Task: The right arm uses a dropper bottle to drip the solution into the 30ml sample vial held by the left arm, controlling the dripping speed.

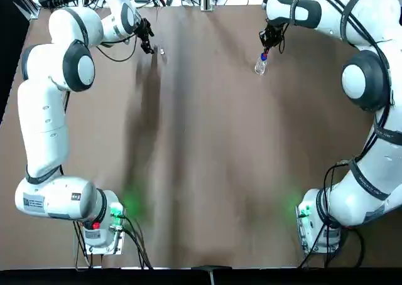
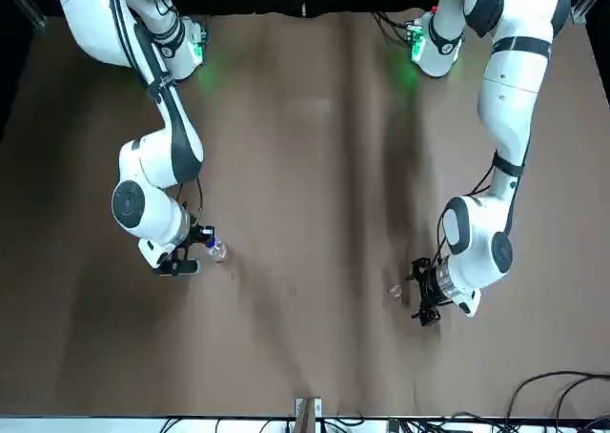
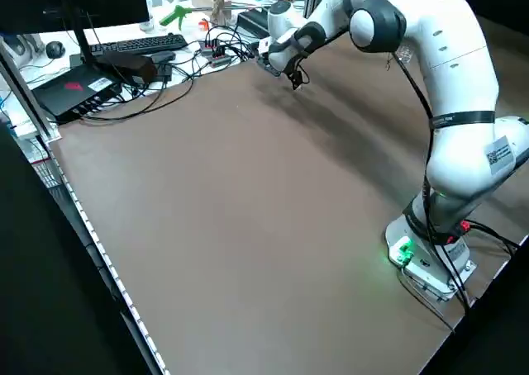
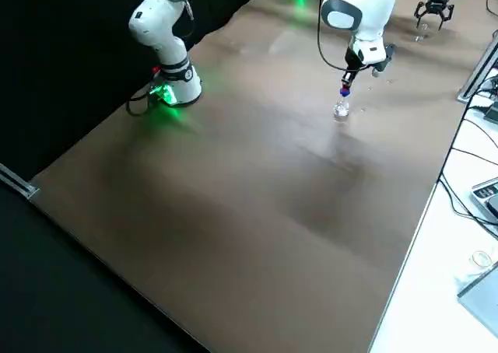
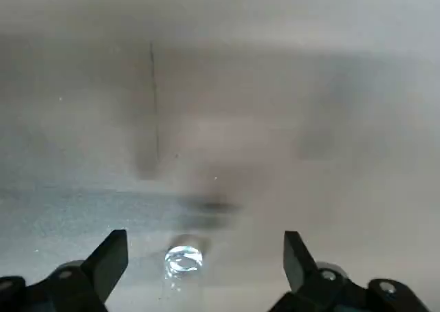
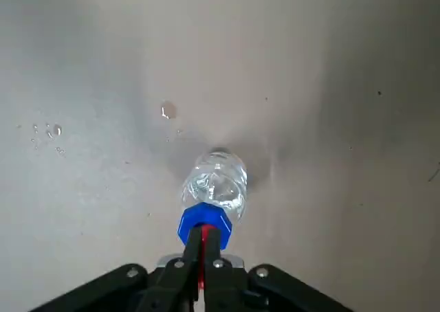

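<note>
Under right gripper (image 6: 204, 247), pinched dropper bottle (image 6: 213, 188), droplets beside; left gripper (image 5: 206, 257) spread above sample vial (image 5: 183, 259)

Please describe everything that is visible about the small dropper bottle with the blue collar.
The small clear dropper bottle has a blue collar and a thin red tip. It holds clear liquid and stands upright on the brown table, at the far side on the robot's right. The right gripper is shut on its red tip from above. A few droplets lie beside it on the table.
</note>
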You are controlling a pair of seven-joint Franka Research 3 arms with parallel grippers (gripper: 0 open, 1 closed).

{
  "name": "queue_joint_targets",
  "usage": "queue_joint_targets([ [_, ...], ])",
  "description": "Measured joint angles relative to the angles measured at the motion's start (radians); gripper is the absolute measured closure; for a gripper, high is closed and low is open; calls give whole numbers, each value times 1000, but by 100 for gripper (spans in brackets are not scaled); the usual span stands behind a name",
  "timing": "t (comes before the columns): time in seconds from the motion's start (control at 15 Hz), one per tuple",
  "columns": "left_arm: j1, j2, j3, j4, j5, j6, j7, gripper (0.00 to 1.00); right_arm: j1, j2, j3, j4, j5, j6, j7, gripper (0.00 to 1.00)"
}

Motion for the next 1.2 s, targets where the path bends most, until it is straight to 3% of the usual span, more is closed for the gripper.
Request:
queue_joint_targets([
  [0.33,10,-12,-1,0,1,-46,38,0,0,0,0,0,0,0,3,93],
  [0.47,24,-12,-4,0,0,-57,89,0,0,0,0,0,0,0,4,83],
  [0.53,35,-12,-10,0,-11,-59,101,0,0,0,0,0,0,0,4,83],
  [0.87,98,-12,-53,-3,-144,-74,133,0,0,0,0,0,0,-1,5,85],
  [1.2,97,20,-59,-12,-273,-79,149,0,0,0,0,1,0,0,6,88],
])
